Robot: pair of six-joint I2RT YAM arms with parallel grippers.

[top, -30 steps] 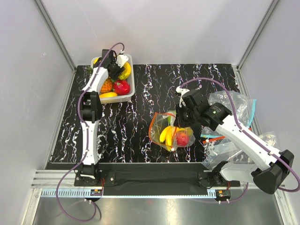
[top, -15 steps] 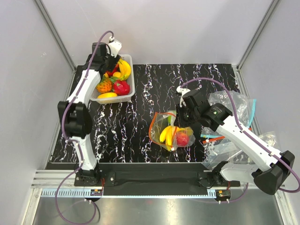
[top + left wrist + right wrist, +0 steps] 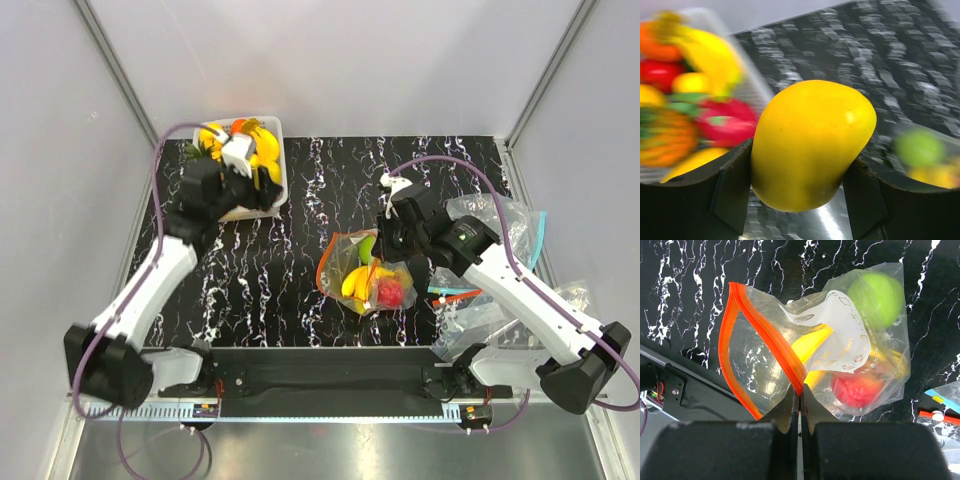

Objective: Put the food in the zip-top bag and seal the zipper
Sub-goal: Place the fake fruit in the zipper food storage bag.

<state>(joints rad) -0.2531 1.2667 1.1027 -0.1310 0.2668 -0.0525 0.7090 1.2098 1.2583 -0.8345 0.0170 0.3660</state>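
Observation:
My left gripper [image 3: 800,192] is shut on a yellow fruit [image 3: 810,145], held above the black marbled table just right of the tray; in the top view this gripper [image 3: 258,190] is at the tray's near right corner. The zip-top bag [image 3: 365,272] lies mid-table with a banana bunch [image 3: 807,342], a red apple [image 3: 857,390] and a green apple [image 3: 875,297] inside. My right gripper [image 3: 799,396] is shut on the orange-red zipper [image 3: 765,335] and holds the mouth open towards the left. It also shows in the top view [image 3: 395,240].
A white tray [image 3: 281,140] of several more toy fruits stands at the back left, blurred in the left wrist view [image 3: 685,100]. Other clear bags [image 3: 490,215], one with a teal-blue strip [image 3: 541,235], lie at the right. A metal rail runs along the near edge.
My left arm has swung back from over the tray with the yellow fruit in its jaws, and is now at the tray's right side. The right gripper has shifted the bag slightly.

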